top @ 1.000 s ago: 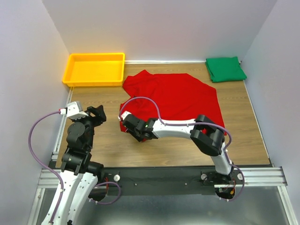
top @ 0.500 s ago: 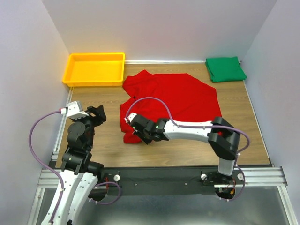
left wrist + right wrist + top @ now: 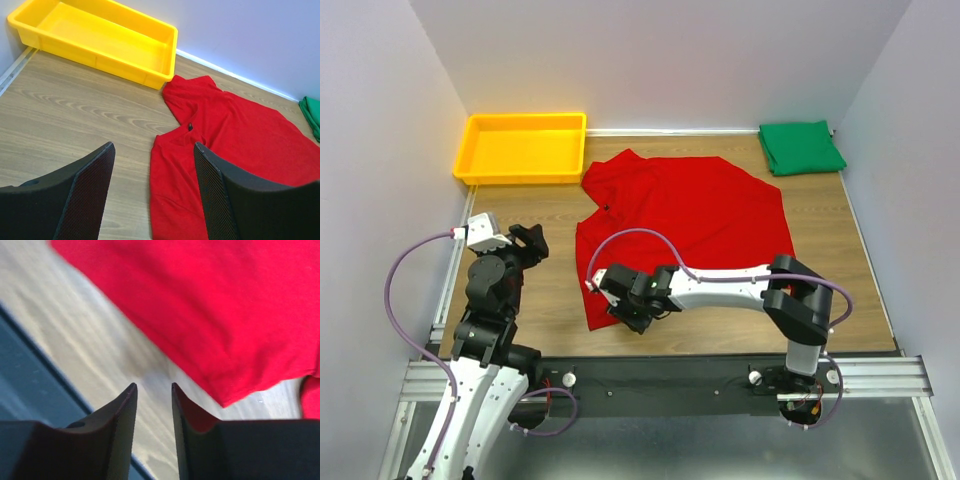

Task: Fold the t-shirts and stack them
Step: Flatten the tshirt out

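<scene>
Broadly, the wooden table (image 3: 540,300) carries a bright red cloth t-shirt (image 3: 700,215) spread flat at its middle, long axis crosswise, collar pointing left toward the yellow plastic tray (image 3: 520,180). A folded green cloth t-shirt (image 3: 802,147) sits in the far right corner. The left gripper (image 3: 154,147) hangs with its jaws wide apart. The right gripper (image 3: 152,387), narrowly parted just beside the red shirt's near edge, grasps nothing.

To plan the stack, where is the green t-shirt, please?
Top view: the green t-shirt lies folded in the far right corner, apart from the red t-shirt.
</scene>
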`<state>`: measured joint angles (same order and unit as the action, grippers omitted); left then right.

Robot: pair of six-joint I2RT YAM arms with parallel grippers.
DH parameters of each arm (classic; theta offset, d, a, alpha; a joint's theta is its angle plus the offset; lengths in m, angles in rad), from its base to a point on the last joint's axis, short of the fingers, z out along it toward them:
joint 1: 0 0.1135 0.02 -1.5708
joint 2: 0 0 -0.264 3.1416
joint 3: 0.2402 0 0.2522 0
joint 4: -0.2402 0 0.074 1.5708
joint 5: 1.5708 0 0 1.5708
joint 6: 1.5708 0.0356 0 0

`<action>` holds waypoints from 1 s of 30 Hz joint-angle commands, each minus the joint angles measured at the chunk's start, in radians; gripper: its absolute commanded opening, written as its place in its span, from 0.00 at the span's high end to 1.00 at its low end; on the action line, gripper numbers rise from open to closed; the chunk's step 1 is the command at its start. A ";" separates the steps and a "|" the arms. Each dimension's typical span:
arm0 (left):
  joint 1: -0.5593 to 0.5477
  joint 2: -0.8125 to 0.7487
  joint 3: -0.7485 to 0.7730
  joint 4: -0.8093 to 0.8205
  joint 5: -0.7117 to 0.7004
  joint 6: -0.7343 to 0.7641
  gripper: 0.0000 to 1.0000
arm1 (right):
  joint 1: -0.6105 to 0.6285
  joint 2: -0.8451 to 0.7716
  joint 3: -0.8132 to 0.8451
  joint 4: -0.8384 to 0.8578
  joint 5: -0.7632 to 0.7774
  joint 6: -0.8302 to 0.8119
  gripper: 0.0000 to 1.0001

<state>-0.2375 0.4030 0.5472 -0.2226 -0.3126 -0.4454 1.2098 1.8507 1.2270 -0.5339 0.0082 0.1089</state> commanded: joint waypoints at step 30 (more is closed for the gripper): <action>-0.123 0.869 0.096 -0.025 0.440 -0.075 0.32 | -0.877 -0.619 -0.493 0.009 0.317 0.494 0.38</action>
<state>-0.3515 1.2396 0.6685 -0.2420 0.0998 -0.4706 0.4023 1.2827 0.7959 -0.5419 0.3855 0.5434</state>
